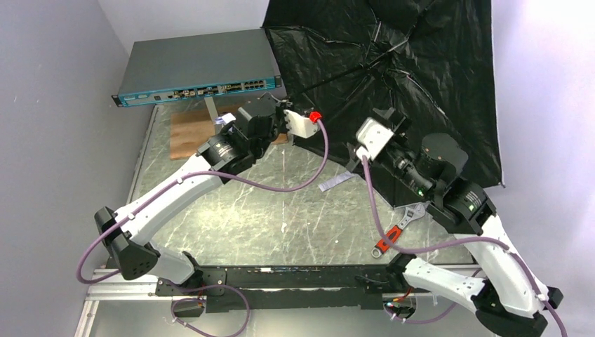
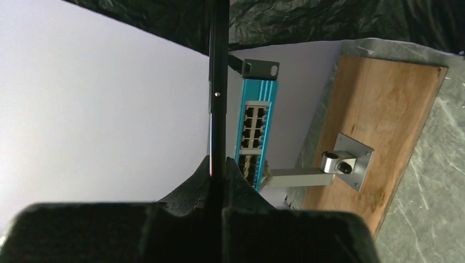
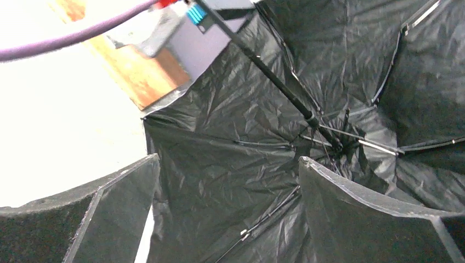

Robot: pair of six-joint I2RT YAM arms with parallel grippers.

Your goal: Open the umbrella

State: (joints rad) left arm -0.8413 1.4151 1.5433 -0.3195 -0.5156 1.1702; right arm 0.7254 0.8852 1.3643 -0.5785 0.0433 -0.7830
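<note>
The umbrella point(image 1: 421, 70) sits spread open at the far right of the table point(image 1: 281, 210), black underside toward us, light floppy cloth on thin bendable ribs point(image 3: 378, 147), so the stiff shaft point(image 2: 218, 82) looks the place to hold, where the left gripper point(image 2: 218, 175) is clamped, the right gripper point(image 3: 229, 159) gaping empty.

I log plain pale wall point(image 1: 49, 84) at left and rear, evenly lit; strong glare in right wrist view. Counter point(image 1: 281, 210) pale grey-green marbled stone. Wooden board point(image 1: 189, 133) lies flat at far left of counter. Teal-faced network switch point(image 1: 196, 63) stands raised above board on metal bracket point(image 2: 345, 164).
</note>
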